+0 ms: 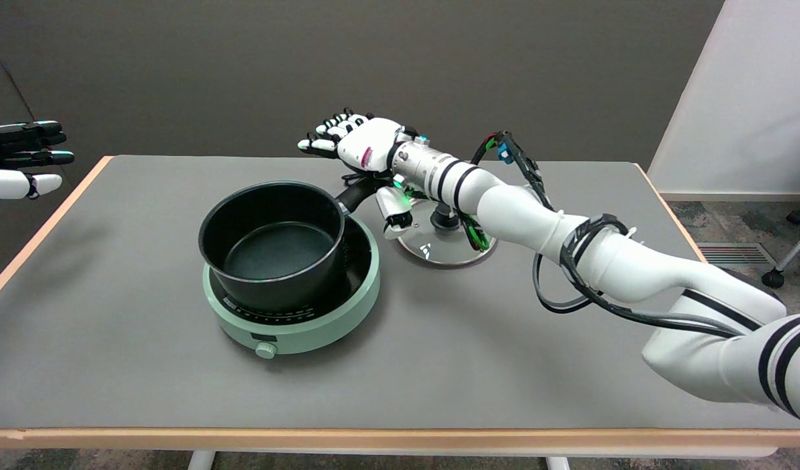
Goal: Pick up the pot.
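The right hand (364, 140) hovers with fingers spread, holding nothing, above the pot's handle (359, 192). The pot (272, 245), below-left on the green burner (308, 320), looks rigid, fairly heavy, slick; grip the handle.

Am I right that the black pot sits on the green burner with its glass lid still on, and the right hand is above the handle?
Not quite: in the head view the pot is open. The glass lid lies on the table beside the green burner. The right hand is above the handle.
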Motion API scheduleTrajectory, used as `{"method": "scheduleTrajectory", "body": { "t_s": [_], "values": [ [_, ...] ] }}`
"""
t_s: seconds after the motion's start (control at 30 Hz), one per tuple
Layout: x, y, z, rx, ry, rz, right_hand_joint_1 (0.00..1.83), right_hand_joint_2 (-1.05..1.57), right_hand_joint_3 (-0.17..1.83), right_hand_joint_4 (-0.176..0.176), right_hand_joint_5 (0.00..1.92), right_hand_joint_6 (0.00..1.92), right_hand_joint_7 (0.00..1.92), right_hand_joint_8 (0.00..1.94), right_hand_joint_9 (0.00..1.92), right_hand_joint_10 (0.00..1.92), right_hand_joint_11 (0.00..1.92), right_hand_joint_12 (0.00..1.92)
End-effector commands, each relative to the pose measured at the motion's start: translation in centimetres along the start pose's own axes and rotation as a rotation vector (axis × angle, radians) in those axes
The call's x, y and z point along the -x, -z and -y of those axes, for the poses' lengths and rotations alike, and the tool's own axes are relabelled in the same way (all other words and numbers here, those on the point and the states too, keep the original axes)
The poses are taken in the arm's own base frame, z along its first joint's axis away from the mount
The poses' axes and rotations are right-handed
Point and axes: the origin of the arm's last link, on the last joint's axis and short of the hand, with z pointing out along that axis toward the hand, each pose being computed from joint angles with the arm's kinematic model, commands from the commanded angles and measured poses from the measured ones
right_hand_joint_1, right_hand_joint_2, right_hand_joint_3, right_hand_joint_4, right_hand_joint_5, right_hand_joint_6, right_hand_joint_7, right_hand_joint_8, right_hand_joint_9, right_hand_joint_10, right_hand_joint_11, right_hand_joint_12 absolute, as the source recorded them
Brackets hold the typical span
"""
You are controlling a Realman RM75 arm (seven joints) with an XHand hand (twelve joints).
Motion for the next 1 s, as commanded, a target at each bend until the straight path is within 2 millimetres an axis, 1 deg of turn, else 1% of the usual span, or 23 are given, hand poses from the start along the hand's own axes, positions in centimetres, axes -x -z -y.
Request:
{"method": "scheduleTrajectory", "body": {
  "t_s": [0.03, 0.17, 0.3, 0.43, 0.5, 0.53, 0.57, 0.63, 0.67, 0.7, 0.73, 0.8, 0.83, 0.87, 1.0],
  "values": [
    [0.59, -0.12, -0.75, 0.01, 0.04, 0.033, 1.18, -1.01, 1.61, 0.176, 0.06, 0.06, 0.06, 0.06, 0.06, 0.06, 0.06, 0.06],
    [1.03, -0.05, -0.86, 0.012, 0.042, 0.045, 1.17, -1.01, 1.61, 0.176, 0.05, 0.05, 0.05, 0.05, 0.05, 0.05, 0.05, 0.05],
    [1.05, 0.0, -0.94, 0.012, 0.049, 0.046, 1.16, -0.99, 1.57, 0.176, 0.03, 0.03, 0.03, 0.03, 0.03, 0.03, 0.03, 0.03],
    [1.25, 0.01, -0.85, 0.004, 0.084, 0.06, 1.14, -1.0, 1.41, 0.176, 0.02, 0.02, 0.02, 0.02, 0.02, 0.02, 0.02, 0.02],
    [1.28, 0.01, -0.78, 0.001, 0.093, 0.063, 1.14, -1.02, 1.41, 0.176, 0.02, 0.02, 0.02, 0.02, 0.02, 0.02, 0.02, 0.02],
    [1.27, 0.01, -0.77, 0.001, 0.093, 0.063, 1.14, -1.03, 1.42, 0.176, 0.02, 0.02, 0.02, 0.02, 0.02, 0.02, 0.02, 0.02],
    [1.23, 0.01, -0.75, 0.0, 0.094, 0.062, 1.14, -1.04, 1.49, 0.176, 0.02, 0.02, 0.02, 0.02, 0.02, 0.02, 0.02, 0.02],
    [1.14, 0.0, -0.74, -0.001, 0.094, 0.06, 1.15, -1.05, 1.75, 0.176, 0.04, 0.04, 0.04, 0.04, 0.04, 0.04, 0.04, 0.04],
    [1.01, -0.03, -0.74, -0.001, 0.095, 0.057, 1.16, -1.05, 1.83, 0.176, 0.09, 0.09, 0.09, 0.09, 0.09, 0.09, 0.09, 0.09],
    [0.97, -0.03, -0.73, -0.002, 0.095, 0.057, 1.18, -1.05, 1.83, 0.176, 0.22, 0.22, 0.22, 0.22, 0.22, 0.22, 0.22, 0.22],
    [0.89, -0.05, -0.74, -0.002, 0.096, 0.055, 1.18, -1.05, 1.83, 0.176, 0.24, 0.24, 0.24, 0.24, 0.24, 0.24, 0.24, 0.24],
    [0.72, -0.09, -0.78, -0.001, 0.097, 0.052, 1.18, -1.05, 1.83, 0.176, 0.4, 0.4, 0.4, 0.4, 0.4, 0.4, 0.4, 0.4],
    [0.66, -0.1, -0.8, -0.001, 0.098, 0.051, 1.19, -1.04, 1.83, 0.176, 0.54, 0.54, 0.54, 0.54, 0.54, 0.54, 0.54, 0.54],
    [0.61, -0.11, -0.82, -0.001, 0.098, 0.05, 1.18, -1.0, 1.83, 0.176, 0.62, 0.62, 0.62, 0.62, 0.62, 0.62, 0.62, 0.62],
    [0.48, -0.19, -0.73, -0.002, 0.095, 0.047, 1.18, -0.91, 1.83, 0.176, 0.82, 0.82, 0.82, 0.82, 0.82, 0.82, 0.82, 0.82]
  ]
}}
